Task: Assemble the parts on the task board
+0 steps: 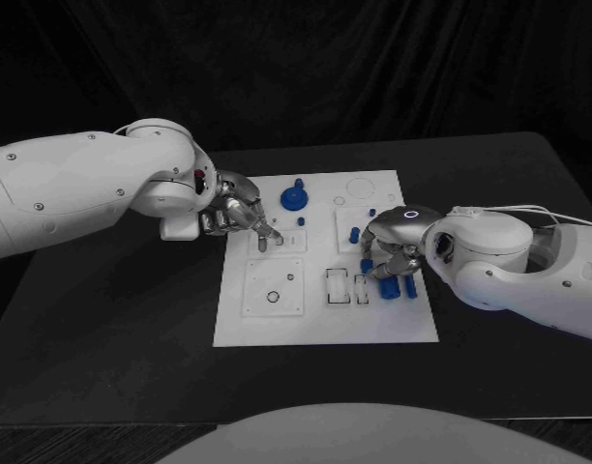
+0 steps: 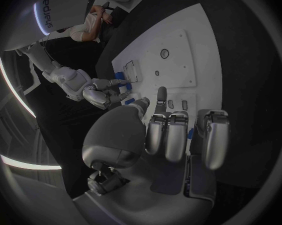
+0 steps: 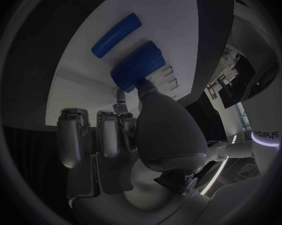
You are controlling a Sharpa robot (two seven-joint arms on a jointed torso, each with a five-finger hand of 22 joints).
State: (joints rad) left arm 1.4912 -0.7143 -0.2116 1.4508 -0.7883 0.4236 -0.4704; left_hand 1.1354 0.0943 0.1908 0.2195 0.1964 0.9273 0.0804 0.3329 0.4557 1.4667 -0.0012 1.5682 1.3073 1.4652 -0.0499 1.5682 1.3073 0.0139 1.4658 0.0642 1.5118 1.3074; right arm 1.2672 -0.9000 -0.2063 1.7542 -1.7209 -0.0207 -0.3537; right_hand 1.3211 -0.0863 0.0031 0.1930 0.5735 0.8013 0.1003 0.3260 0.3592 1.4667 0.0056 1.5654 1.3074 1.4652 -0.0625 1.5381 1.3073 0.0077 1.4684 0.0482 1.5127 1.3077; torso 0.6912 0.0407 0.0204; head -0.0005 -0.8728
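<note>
Head view, blue parts point(image 1: 295, 198) on task board point(image 1: 317, 324)

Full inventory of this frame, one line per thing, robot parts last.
table: one, black, under everything.
task board: one, white plate, mid-table, with outlined recesses.
blue knob part: one, blue, far half of the board, left of centre.
blue parts by the right hand: at least two, blue, elongated, on the board's right side; one touches the fingers.
left hand: one, silver, over the board's left edge, one finger pointing to the board, holding nothing visible.
right hand: one, silver, over the board's right side; grip unclear.
</note>
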